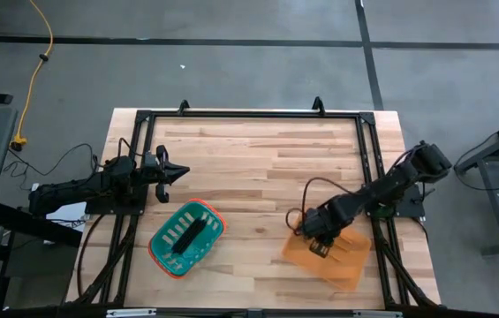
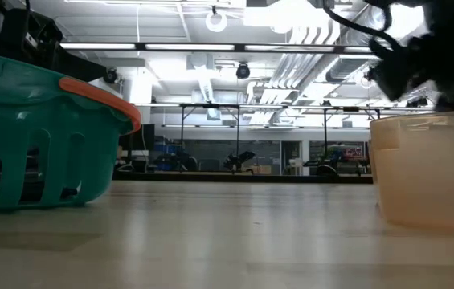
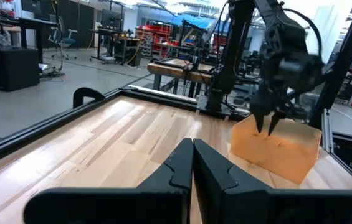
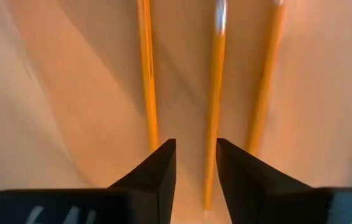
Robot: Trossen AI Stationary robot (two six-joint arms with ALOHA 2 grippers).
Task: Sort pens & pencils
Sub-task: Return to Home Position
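Glossy painted pencils (image 4: 216, 93), glossy wooden table (image 1: 258, 163)

We cannot count the pens (image 1: 187, 231), a dark smudge in the teal basket (image 1: 161, 240), the blurred pencils (image 4: 215, 81) run off the right wrist view's edge, and the low view hides both.

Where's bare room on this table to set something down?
Bare wooden tabletop lies between the left pincer and the right arm, and between the teal slotted basket and the translucent orange bin. Crowded: that bin, under the right pincer.
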